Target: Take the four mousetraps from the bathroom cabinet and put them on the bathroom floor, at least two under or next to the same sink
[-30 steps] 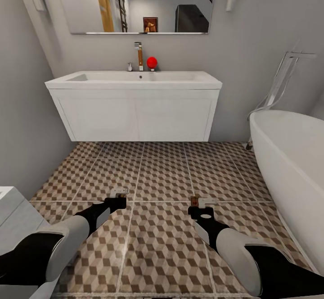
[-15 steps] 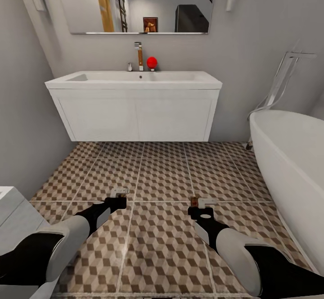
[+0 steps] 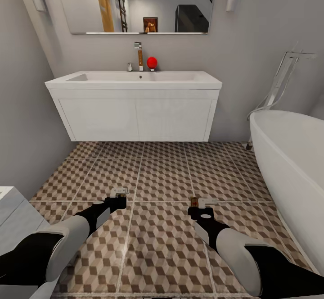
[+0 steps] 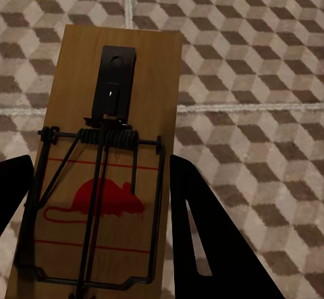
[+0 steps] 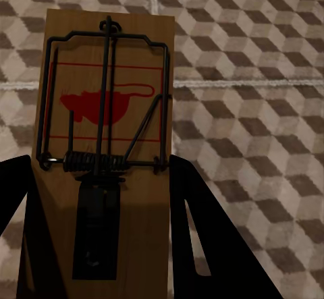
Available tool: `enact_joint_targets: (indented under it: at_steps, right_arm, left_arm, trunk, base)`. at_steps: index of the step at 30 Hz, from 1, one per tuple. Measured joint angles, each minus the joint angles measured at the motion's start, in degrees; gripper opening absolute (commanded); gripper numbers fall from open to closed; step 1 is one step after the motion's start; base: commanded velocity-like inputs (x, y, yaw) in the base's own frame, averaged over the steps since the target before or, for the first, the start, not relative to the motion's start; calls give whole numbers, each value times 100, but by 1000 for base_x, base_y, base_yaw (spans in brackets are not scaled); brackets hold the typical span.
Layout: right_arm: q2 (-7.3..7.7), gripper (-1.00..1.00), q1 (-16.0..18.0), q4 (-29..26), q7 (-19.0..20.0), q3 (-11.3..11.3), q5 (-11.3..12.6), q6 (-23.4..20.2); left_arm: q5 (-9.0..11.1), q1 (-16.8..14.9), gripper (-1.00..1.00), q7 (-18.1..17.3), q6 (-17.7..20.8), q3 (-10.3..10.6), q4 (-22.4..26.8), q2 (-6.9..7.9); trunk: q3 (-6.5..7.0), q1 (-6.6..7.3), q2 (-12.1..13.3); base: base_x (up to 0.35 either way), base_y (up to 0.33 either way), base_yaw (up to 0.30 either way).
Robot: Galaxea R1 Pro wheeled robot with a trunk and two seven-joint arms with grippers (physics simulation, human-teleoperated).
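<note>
Each hand, left and right, is clenched on a mousetrap above the bathroom floor; board bases are cut off between dark fingers.

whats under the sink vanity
Under the vanity there is open space above the tiled floor; the tiles run back to the wall. No mousetrap lies there. The strip right at the wall is in view and empty.
</note>
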State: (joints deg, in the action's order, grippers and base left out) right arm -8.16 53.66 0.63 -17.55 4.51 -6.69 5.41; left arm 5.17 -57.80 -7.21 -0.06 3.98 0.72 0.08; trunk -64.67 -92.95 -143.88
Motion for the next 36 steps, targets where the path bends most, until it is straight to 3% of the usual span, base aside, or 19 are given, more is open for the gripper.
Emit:
enact_joint_targets:
  at_steps: [36]
  right_arm:
    - [-8,-100,0,0,-15,20,-34,-18]
  left_arm:
    - [0,0,-100,2,0,0,0,0]
  trunk:
    - [-43,0,0]
  base:
    - [0,0,11]
